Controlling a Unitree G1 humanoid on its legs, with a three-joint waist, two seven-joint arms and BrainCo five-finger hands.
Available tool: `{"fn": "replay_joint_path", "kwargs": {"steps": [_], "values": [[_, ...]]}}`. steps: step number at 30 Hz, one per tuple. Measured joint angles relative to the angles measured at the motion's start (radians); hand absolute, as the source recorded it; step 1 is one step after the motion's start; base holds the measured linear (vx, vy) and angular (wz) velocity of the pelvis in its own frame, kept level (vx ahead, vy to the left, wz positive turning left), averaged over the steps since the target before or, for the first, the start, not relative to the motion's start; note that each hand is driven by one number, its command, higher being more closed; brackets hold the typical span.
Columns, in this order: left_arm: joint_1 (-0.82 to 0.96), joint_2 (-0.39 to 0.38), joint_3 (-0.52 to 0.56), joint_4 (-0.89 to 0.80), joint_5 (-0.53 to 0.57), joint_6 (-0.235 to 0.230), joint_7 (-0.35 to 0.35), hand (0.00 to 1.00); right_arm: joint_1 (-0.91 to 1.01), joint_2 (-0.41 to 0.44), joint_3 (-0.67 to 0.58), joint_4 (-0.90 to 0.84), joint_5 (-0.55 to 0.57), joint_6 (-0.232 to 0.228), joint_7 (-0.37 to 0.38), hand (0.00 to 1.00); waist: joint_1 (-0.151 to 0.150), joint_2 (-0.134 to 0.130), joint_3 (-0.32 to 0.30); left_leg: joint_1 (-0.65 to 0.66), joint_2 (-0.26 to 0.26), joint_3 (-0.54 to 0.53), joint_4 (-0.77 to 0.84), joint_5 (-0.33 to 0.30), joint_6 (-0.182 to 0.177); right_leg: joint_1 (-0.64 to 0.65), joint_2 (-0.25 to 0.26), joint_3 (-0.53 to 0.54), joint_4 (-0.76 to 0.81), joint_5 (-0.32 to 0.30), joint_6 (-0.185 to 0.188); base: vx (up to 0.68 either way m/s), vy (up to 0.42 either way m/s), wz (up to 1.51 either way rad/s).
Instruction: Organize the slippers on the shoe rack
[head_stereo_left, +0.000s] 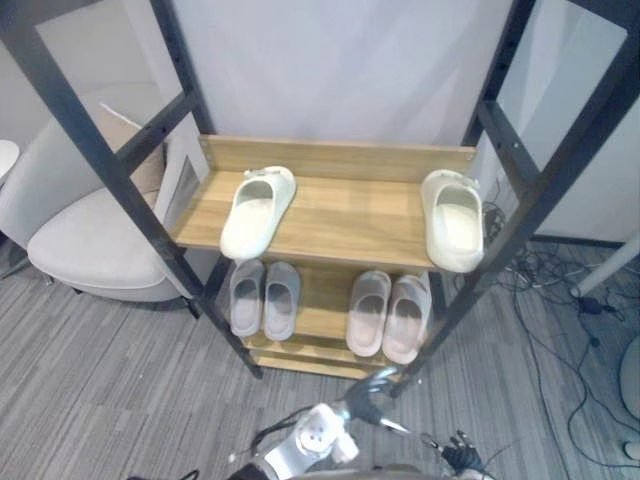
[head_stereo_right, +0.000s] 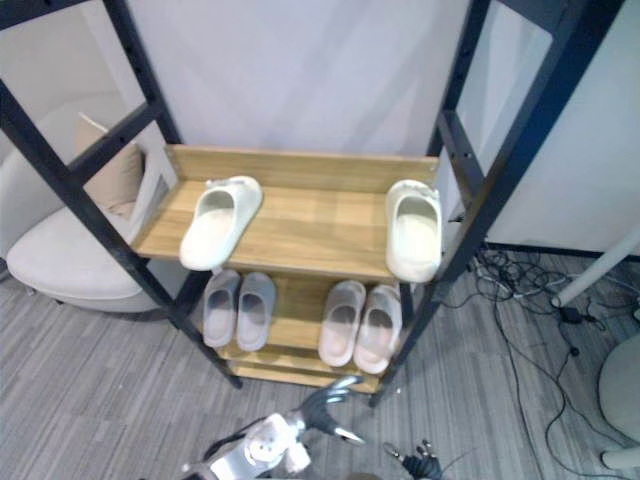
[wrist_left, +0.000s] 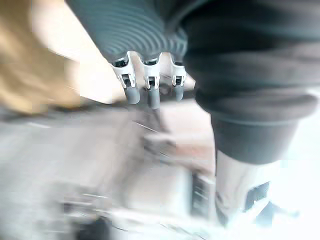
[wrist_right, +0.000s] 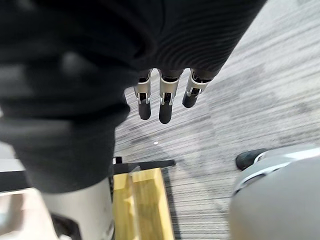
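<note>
The shoe rack (head_stereo_left: 340, 215) has wooden shelves in a black metal frame. On its upper shelf, one cream slipper (head_stereo_left: 258, 210) lies at the left, angled with its heel near the front edge. The other cream slipper (head_stereo_left: 452, 218) lies far apart at the right end. On the lower shelf, a grey pair (head_stereo_left: 264, 297) sits side by side at the left and a pinkish pair (head_stereo_left: 389, 314) at the right. My left hand (wrist_left: 147, 87) hangs low with straight fingers and holds nothing. My right hand (wrist_right: 165, 100) hangs over the carpet, its fingers straight and empty.
A beige armchair (head_stereo_left: 90, 235) with a cushion (head_stereo_left: 135, 150) stands close to the rack's left side. Loose cables (head_stereo_left: 555, 290) lie on the grey carpet to the right. A white wall is behind the rack. A wooden shelf corner (wrist_right: 142, 205) shows below my right hand.
</note>
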Motion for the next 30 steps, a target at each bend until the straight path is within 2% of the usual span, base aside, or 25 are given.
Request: {"fn": "replay_joint_path", "kwargs": {"steps": [1,3,6,7,12,20,24,30], "values": [[-0.019,0.016,0.008,-0.091,-0.036,-0.006,0.001,0.0,0.0,-0.008,0.001,0.007,0.0,0.0,-0.002,0.0,-0.001,0.003,-0.002,0.007,0.0,0.0,-0.008,0.0,0.0,0.002,0.002,0.001,-0.002,0.0,-0.001,0.07,-0.014,-0.04],[-0.045,0.032,0.029,-0.149,-0.059,-0.009,0.003,0.0,0.001,-0.012,0.002,0.007,0.0,0.0,-0.004,0.0,-0.001,0.011,-0.007,0.008,0.001,0.0,-0.013,0.0,0.0,0.003,0.003,0.001,-0.006,0.0,-0.001,0.06,-0.012,-0.01],[-0.101,0.05,0.146,-0.27,-0.097,-0.019,0.034,0.0,0.007,-0.023,0.018,0.007,-0.003,0.0,-0.009,0.0,-0.002,0.013,-0.01,0.015,0.002,-0.005,-0.014,-0.001,0.0,0.022,0.005,-0.005,-0.017,0.001,-0.001,0.06,-0.014,0.05],[-0.135,0.064,0.216,-0.324,-0.112,-0.03,0.06,0.0,0.009,-0.03,0.037,0.007,-0.008,0.001,-0.009,0.0,-0.003,0.011,-0.009,0.018,0.002,-0.008,-0.014,-0.001,0.0,0.032,0.006,-0.008,-0.023,0.002,-0.002,0.04,-0.013,0.06],[-0.206,0.07,0.375,-0.335,-0.133,-0.047,0.125,0.0,0.014,-0.033,0.038,0.007,-0.01,0.01,-0.005,0.0,-0.003,0.009,-0.01,0.017,0.003,-0.005,-0.014,-0.001,0.0,0.036,0.009,-0.005,-0.045,0.016,-0.004,0.0,0.002,-0.02],[-0.359,0.134,0.596,-0.106,-0.109,-0.043,0.242,0.0,0.036,-0.037,0.041,0.006,-0.01,0.025,0.02,0.0,-0.015,-0.016,-0.009,0.022,0.003,0.002,-0.014,-0.001,0.001,0.052,0.011,0.003,-0.085,0.043,0.0,-0.03,0.01,-0.03],[-0.44,0.22,0.67,0.023,-0.093,-0.031,0.288,0.0,0.044,-0.037,0.041,0.006,-0.009,0.037,0.025,0.0,-0.019,-0.02,-0.008,0.01,0.002,0.004,-0.014,-0.001,0.001,0.046,0.012,0.006,-0.103,0.052,0.001,0.0,0.0,0.0],[-0.537,0.358,0.696,0.159,-0.071,-0.011,0.307,0.0,0.042,-0.037,0.031,-0.008,-0.009,0.038,0.037,0.0,-0.019,-0.019,-0.007,-0.004,0.002,0.021,-0.014,-0.001,0.0,0.028,0.015,0.023,-0.103,0.057,0.0,0.04,-0.002,-0.08]]}}
